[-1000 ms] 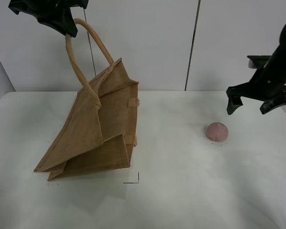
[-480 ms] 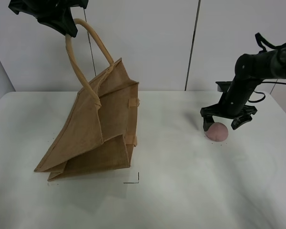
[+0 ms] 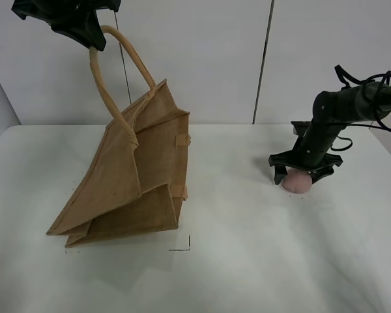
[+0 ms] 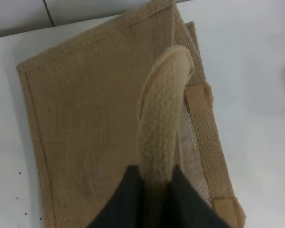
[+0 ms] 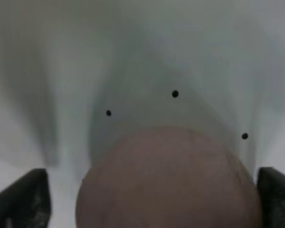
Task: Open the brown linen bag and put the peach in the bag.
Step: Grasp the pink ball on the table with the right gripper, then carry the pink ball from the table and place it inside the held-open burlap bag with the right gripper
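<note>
The brown linen bag point(image 3: 133, 176) hangs tilted on the left of the table, its bottom edge resting on the surface. My left gripper point(image 3: 91, 36) is shut on one beige loop handle point(image 4: 161, 128) and holds it high, so the bag's mouth gapes a little. The peach point(image 3: 297, 181) lies on the table at the right. My right gripper point(image 3: 302, 175) is open and lowered over it, one fingertip on each side. In the right wrist view the peach point(image 5: 168, 183) fills the space between the two dark fingertips point(image 5: 21, 197), touching the right one but apart from the left.
The white table point(image 3: 247, 261) reaches to a grey wall behind. A small black corner mark point(image 3: 184, 246) is printed near the bag's front corner. Small black dots point(image 5: 175, 94) mark the table around the peach.
My right arm has swung left and down from above the table's right edge, and its open gripper now straddles the peach. The left gripper and the bag have not moved.
</note>
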You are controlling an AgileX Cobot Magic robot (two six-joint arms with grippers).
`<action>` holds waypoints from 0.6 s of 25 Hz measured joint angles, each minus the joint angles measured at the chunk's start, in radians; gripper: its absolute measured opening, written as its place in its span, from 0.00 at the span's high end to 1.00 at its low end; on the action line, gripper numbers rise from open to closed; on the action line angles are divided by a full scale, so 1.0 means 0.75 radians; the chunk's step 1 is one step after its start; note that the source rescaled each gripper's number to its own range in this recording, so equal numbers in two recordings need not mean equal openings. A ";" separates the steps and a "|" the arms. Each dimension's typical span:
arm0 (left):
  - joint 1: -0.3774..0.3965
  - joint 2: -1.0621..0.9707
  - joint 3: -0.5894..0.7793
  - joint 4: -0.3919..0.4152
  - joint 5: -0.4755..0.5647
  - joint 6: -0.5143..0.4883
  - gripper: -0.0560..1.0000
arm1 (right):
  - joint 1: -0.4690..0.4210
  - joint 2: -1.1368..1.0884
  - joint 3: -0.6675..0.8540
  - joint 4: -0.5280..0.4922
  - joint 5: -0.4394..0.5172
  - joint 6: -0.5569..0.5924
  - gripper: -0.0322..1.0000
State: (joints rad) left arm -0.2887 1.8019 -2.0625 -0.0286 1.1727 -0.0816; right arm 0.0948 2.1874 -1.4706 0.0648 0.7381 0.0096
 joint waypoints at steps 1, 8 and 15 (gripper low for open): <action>0.000 0.000 0.000 0.000 0.000 0.000 0.95 | 0.000 0.001 0.000 0.001 0.000 0.002 0.17; 0.000 0.000 0.000 0.000 0.000 0.001 0.95 | 0.000 -0.005 -0.004 -0.002 0.000 0.002 0.90; 0.000 0.000 0.000 0.000 0.000 0.001 0.95 | 0.000 -0.073 -0.081 0.014 0.110 -0.037 0.97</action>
State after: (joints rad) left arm -0.2887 1.8019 -2.0625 -0.0286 1.1727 -0.0808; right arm 0.0948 2.1323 -1.5312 0.0752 0.8204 -0.0182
